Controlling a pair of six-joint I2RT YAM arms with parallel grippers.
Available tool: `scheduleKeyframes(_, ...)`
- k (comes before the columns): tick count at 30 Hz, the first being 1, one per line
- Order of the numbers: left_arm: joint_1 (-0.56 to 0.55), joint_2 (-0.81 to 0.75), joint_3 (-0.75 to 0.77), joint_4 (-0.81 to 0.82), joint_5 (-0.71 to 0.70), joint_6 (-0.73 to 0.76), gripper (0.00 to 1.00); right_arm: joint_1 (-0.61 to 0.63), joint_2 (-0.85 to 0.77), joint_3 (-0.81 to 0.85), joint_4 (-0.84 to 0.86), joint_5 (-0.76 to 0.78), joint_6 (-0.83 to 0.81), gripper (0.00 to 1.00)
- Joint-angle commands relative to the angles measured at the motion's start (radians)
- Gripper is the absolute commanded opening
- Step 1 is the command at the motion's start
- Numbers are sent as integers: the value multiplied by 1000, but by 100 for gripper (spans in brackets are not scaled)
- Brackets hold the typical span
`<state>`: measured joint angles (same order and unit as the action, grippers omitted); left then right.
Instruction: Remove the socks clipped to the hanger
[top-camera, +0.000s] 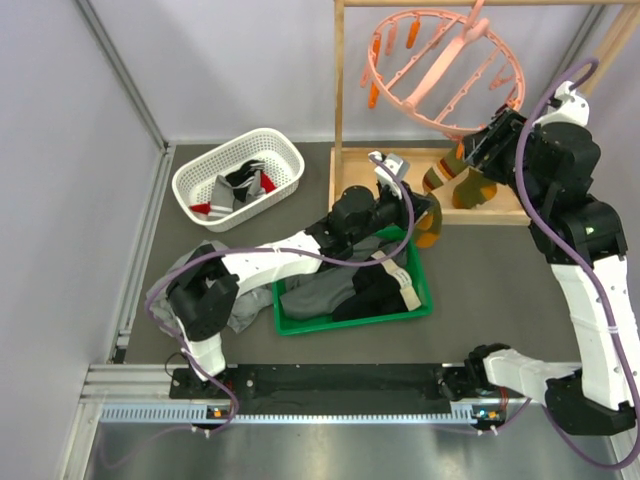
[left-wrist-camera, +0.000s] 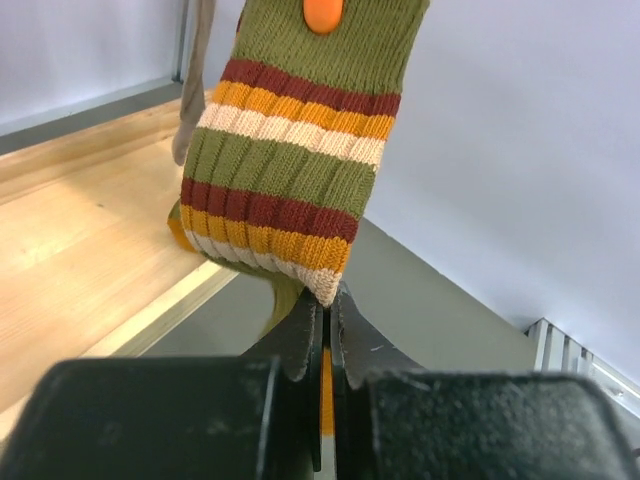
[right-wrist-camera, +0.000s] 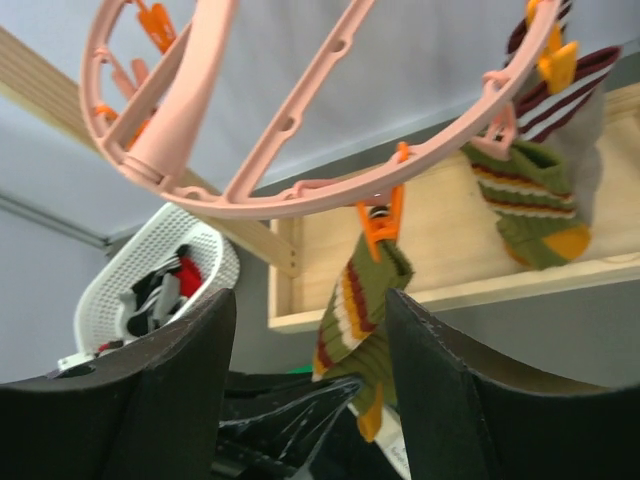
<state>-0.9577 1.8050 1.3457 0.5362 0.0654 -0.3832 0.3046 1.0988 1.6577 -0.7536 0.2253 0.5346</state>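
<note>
The pink round hanger (top-camera: 440, 60) hangs from the wooden rack, and it shows from below in the right wrist view (right-wrist-camera: 300, 190). An olive sock with red, orange and cream stripes (left-wrist-camera: 290, 170) hangs from an orange clip (left-wrist-camera: 322, 12). My left gripper (left-wrist-camera: 328, 300) is shut on its lower corner; in the top view the gripper (top-camera: 420, 205) sits under the hanger's near edge. The right wrist view shows this sock (right-wrist-camera: 355, 300) on its clip (right-wrist-camera: 380, 225). A second olive striped sock (right-wrist-camera: 530, 200) and a dark striped one (right-wrist-camera: 560, 90) hang further right. My right gripper (right-wrist-camera: 310, 300) is open and empty below the hanger's rim (top-camera: 470, 155).
The wooden rack has an upright post (top-camera: 340, 100) and a base board (left-wrist-camera: 80, 240). A white basket (top-camera: 200, 175) holds removed socks at the back left. A green bin (top-camera: 425, 300) holds grey and black garments. Grey cloth (top-camera: 175, 275) lies by the left arm.
</note>
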Motion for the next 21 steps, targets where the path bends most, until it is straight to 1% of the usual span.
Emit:
scheduleKeyframes(1, -13, -73, -14, 25, -10, 27, 0, 10, -23, -28, 19, 65, -125, 61)
scheduleKeyframes(2, -16, -78, -14, 22, -12, 29, 0, 8, -22, -39, 31, 43, -130, 62)
scheduleKeyframes(6, -18, -93, -22, 15, -7, 33, 0, 8, 6, -52, 43, 51, -133, 62)
scheduleKeyframes(8, -19, -104, -29, 16, -9, 35, 0, -8, 28, -55, 59, 16, -136, 61)
scheduleKeyframes(10, -21, -110, -33, 11, -7, 36, 0, -18, 38, -70, 102, -35, -142, 58)
scheduleKeyframes(13, -21, -119, -34, 5, -10, 41, 0, -21, 53, -84, 151, -60, -147, 53)
scheduleKeyframes(15, -23, -124, -39, 4, -12, 41, 0, -22, 73, -81, 158, -64, -153, 51)
scheduleKeyframes(21, -30, -131, -49, 5, -12, 43, 0, -22, 113, -62, 161, -35, -168, 49)
